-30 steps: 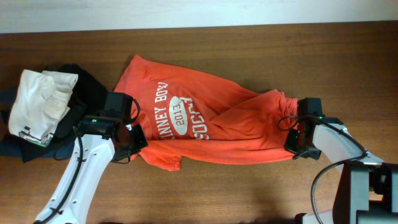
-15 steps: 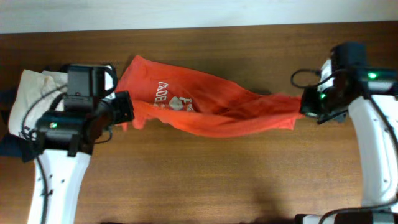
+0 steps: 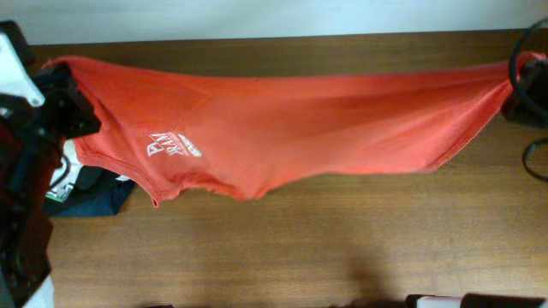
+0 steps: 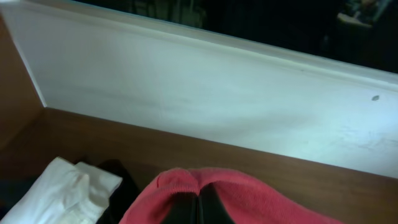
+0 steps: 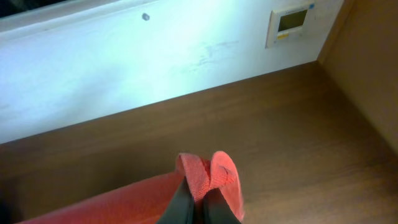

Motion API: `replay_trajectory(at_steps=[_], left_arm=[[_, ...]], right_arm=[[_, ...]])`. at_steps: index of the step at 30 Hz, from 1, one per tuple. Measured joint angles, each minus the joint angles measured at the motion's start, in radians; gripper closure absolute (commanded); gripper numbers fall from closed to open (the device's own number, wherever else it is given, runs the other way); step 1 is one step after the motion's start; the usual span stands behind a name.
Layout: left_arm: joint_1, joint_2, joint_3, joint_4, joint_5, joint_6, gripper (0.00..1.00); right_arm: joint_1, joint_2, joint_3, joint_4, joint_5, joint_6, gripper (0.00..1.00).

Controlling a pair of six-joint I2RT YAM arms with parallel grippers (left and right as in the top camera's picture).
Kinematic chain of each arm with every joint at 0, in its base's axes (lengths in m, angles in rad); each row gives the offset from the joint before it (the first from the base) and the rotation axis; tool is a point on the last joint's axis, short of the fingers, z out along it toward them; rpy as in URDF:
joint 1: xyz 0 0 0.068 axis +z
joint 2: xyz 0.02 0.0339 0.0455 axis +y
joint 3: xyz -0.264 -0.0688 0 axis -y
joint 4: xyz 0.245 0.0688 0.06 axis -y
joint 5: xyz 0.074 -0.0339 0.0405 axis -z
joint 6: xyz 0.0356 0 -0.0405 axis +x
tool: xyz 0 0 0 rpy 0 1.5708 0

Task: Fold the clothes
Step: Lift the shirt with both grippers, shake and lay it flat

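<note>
The red-orange T-shirt (image 3: 282, 120) hangs stretched in the air across the whole table, with white lettering (image 3: 171, 147) near its left part. My left gripper (image 3: 53, 75) is shut on its left end, and the pinched cloth shows in the left wrist view (image 4: 193, 186). My right gripper (image 3: 514, 81) is shut on its right end, and the folded hem shows between the fingers in the right wrist view (image 5: 205, 177). The shirt's lower edge sags toward the middle of the table.
A white garment (image 4: 56, 186) and dark navy and black garments (image 3: 94, 195) lie at the table's left end under the left arm. A white wall (image 4: 217, 106) runs along the table's far edge. Brown tabletop (image 3: 325, 239) lies in front of the shirt.
Both arms have risen and spread far apart, lifting the shirt off the table and stretching it wide. The shirt now spans the whole view and shows a different print.
</note>
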Motion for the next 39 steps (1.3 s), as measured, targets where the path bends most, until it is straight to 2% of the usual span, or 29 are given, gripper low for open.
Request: replay_trajectory(at_steps=[3, 6, 8, 9, 10, 12, 15, 16, 17, 18, 19, 22, 23, 25, 27, 29, 34, 39], left_arm=[[0.0, 0.103, 0.008, 0.04, 0.046, 0.0, 1.0], [0.0, 0.283, 0.008, 0.099, 0.085, 0.0, 1.0], [0.0, 0.416, 0.006, 0.229, 0.102, 0.008, 1.0], [0.0, 0.498, 0.004, 0.36, 0.106, 0.015, 1.0], [0.0, 0.527, -0.005, 0.434, 0.11, 0.018, 1.0], [-0.002, 0.567, -0.01, 0.694, 0.116, 0.023, 1.0], [0.009, 0.568, 0.145, 0.761, 0.131, 0.026, 1.0], [0.026, 0.565, 0.261, 0.719, 0.148, 0.026, 1.0], [0.048, 0.552, 0.374, 0.595, 0.187, 0.026, 1.0], [0.057, 0.54, 0.428, 0.463, 0.213, 0.027, 1.0], [0.065, 0.517, 0.467, 0.263, 0.251, 0.03, 1.0], [0.05, 0.532, 0.432, -0.213, 0.29, 0.046, 1.0], [0.038, 0.567, 0.388, -0.286, 0.292, 0.059, 1.0], [0.012, 0.646, 0.244, -0.38, 0.29, 0.082, 1.0], [-0.015, 0.734, 0.025, -0.391, 0.29, 0.101, 1.0], [-0.043, 0.745, -0.124, -0.397, 0.29, 0.112, 1.0], [-0.107, 0.745, -0.414, -0.513, 0.287, 0.173, 1.0], [-0.113, 0.635, -0.65, -0.443, 0.248, 0.201, 1.0]], right_arm=[[0.0, 0.128, 0.0, 0.006, 0.004, 0.0, 0.96], [0.0, 0.314, -0.002, 0.068, 0.004, 0.0, 0.96], [0.0, 0.419, -0.006, 0.187, 0.004, 0.01, 0.96], [0.0, 0.48, -0.007, 0.296, 0.004, 0.033, 0.96], [0.0, 0.503, -0.012, 0.36, 0.003, 0.039, 0.96], [-0.001, 0.511, -0.01, 0.5, 0.003, 0.057, 0.96], [-0.037, 0.47, 0.076, 0.572, -0.007, 0.061, 0.96], [-0.072, 0.433, 0.116, 0.546, -0.019, 0.062, 0.96], [-0.098, 0.396, 0.142, 0.492, -0.03, 0.062, 0.96], [-0.115, 0.367, 0.161, 0.4, -0.034, 0.062, 0.96], [-0.126, 0.349, 0.161, 0.29, -0.033, 0.061, 0.96], [-0.144, 0.395, 0.044, 0.053, -0.014, 0.057, 0.96], [-0.147, 0.42, -0.024, 0.033, -0.01, 0.05, 0.96], [-0.149, 0.451, -0.232, 0.011, 0.0, 0.039, 0.96], [-0.152, 0.468, -0.44, 0.013, 0.008, 0.027, 0.96], [-0.154, 0.468, -0.627, 0.004, 0.015, 0.026, 0.96], [-0.158, 0.462, -0.941, 0.0, 0.023, 0.026, 0.96], [-0.174, 0.367, -1.193, 0.091, 0.066, 0.066, 0.96]])
